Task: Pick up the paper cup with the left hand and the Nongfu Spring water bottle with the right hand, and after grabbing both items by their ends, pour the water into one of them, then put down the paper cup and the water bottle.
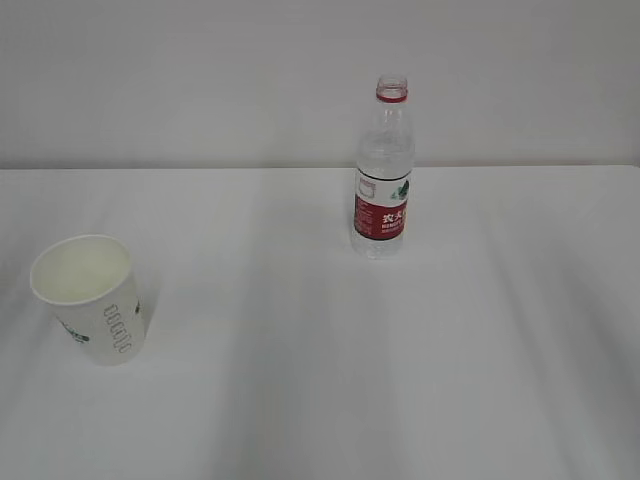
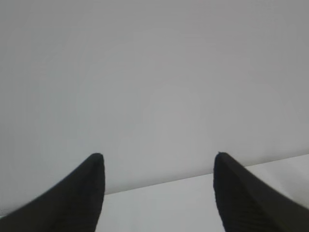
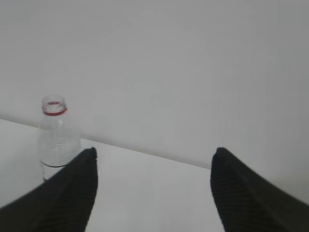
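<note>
Left gripper (image 2: 158, 162): jaws spread wide, nothing between them. My left wrist view shows only the two dark fingertips (image 2: 91, 181), a strip of white table (image 2: 159, 205) and the blank wall (image 2: 154, 72) behind. Cup isn't in that view at all.

Right gripper (image 3: 154, 157): also spread wide, holding nothing. The Nongfu Spring water bottle (image 3: 55, 140) sits ahead and off to the left of the jaws in the right wrist view, partly hidden behind the left fingertip (image 3: 79, 183). Not between the fingers, no contact.

Neither arm shows in the exterior view. There the paper cup (image 1: 90, 297) stands upright near the table's left side, toward the camera, mouth up, lettering facing front. Bottle stands upright right of centre, farther back near the wall line, uncapped, red neck ring (image 1: 392, 95), red-and-white label (image 1: 381, 208). Can't make out a water level in it. Cup and bottle are well apart, with bare white table between them. Nothing stands in front of either one.
</note>
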Robot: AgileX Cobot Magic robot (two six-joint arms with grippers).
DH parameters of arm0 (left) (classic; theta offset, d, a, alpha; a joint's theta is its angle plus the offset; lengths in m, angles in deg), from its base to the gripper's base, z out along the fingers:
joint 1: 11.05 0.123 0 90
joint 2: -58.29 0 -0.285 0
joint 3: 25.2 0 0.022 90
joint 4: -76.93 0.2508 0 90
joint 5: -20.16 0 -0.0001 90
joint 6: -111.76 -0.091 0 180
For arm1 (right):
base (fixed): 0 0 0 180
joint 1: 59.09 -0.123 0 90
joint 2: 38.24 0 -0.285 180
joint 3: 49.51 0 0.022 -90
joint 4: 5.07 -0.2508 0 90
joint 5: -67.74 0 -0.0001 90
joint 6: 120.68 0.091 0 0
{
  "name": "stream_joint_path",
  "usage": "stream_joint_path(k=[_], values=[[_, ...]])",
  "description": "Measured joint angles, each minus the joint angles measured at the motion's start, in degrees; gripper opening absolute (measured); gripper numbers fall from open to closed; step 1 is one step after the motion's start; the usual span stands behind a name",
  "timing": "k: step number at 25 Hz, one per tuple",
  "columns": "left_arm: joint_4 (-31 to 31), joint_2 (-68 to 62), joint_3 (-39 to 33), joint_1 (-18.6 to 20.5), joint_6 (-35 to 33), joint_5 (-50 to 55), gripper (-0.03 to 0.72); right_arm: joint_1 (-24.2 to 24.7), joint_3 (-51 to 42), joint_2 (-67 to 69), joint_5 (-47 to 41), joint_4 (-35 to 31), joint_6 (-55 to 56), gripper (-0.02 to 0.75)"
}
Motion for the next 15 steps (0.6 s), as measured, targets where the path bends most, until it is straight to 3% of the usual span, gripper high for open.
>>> stream_joint_path(k=[6,15], values=[[0.0,-4.0,0.0,0.0,0.0,-2.1,0.515,-6.8,0.0,4.5,3.5,1.9,0.0,0.550],[0.0,-4.6,0.0,0.0,0.0,-2.0,0.515,-9.7,0.0,12.5,7.3,2.1,2.7,0.550]])
